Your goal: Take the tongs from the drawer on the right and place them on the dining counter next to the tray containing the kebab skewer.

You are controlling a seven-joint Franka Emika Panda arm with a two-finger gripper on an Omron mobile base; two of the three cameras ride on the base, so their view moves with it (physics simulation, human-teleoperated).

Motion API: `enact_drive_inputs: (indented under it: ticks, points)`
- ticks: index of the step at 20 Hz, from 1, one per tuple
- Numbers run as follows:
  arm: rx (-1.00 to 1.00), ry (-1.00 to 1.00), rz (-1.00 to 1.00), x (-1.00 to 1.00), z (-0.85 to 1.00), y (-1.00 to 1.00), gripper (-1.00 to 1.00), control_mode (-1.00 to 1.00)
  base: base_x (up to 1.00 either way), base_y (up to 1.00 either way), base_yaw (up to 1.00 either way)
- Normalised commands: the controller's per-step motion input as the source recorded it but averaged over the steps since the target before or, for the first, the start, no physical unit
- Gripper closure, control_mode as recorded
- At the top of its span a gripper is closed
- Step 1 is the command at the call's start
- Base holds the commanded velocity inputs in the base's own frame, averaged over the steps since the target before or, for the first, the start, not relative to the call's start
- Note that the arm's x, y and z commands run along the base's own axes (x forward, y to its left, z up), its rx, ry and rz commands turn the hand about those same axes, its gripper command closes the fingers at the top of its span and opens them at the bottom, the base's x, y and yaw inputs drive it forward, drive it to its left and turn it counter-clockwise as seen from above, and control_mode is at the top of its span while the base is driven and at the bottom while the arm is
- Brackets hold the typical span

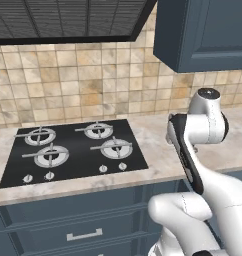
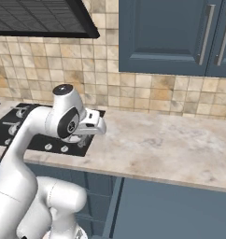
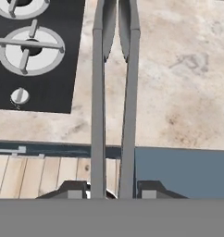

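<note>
The tongs [image 3: 112,92] were up in the air, gripped by the fingers [image 3: 112,190] and carried above the stone counter [image 3: 178,83] just right of the black hob [image 3: 35,55]. In the hand view their two thin grey arms ran straight away from the fingers, side by side with a narrow gap between them, their spoon-shaped tips reaching out over the stone. The fingers stood only a little apart, pressing one on the outside of each arm down near the joined end, so the tongs were squeezed nearly shut.

Below them I could see a strip of pale wooden floor and a flat navy front [image 3: 183,171], though I could not tell whether that was the drawer they belonged in. From behind, the white arm [image 1: 208,125] hung folded over the counter's edge beside the hob [image 1: 73,150].

They looked light, stiff and springy, and smooth metal like that would likely be slippery. Held at one end, the long arms could swing or twist in the grip, so a hold nearer the middle would probably be steadier. The dining counter and tray were not in sight.
</note>
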Motion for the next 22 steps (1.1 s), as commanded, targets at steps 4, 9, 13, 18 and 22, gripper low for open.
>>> enact_drive_inputs:
  ticks: [4, 9, 13, 18, 22]
  points:
    - [0.00, -0.03, 0.00, 0.02, 0.02, 0.51, 1.00, -1.00, 0.00, 0.00, 0.00]
    - [0.00, -0.04, 0.00, 0.07, 0.13, 0.36, 1.00, -1.00, 0.00, 0.00, 0.00]
    - [0.00, -0.07, 0.00, 0.09, 0.20, 0.25, 1.00, -1.00, 0.00, 0.00, 0.00]
    - [0.00, -0.07, 0.00, 0.02, 0.24, 0.17, 1.00, -1.00, 0.00, 0.00, 0.00]
    - [0.00, -0.05, 0.00, 0.00, 0.12, 0.03, 1.00, -1.00, 0.00, 0.00, 0.00]
